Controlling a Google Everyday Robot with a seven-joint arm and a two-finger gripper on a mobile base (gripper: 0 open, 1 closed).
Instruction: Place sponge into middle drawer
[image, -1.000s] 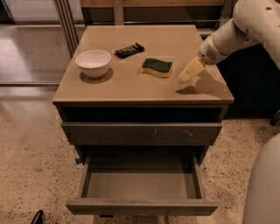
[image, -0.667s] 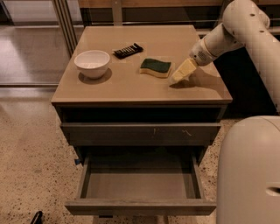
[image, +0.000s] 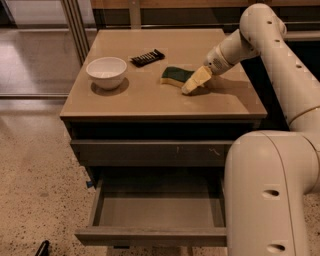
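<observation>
The one small yellow-foam sponge, dark green face up, lies on the tan cabinet top with its long axis left-right and its right end touching the cream gripper (open or closed: cannot tell), near one white bowl and one black ribbed bar, above the open grey-brown middle drawer and speckled floor.

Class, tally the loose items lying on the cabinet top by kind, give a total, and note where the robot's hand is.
White bowl: 1
Black ribbed bar: 1
Sponge: 1
Total: 3
The hand is at the sponge's right end, low over the cabinet top.
</observation>
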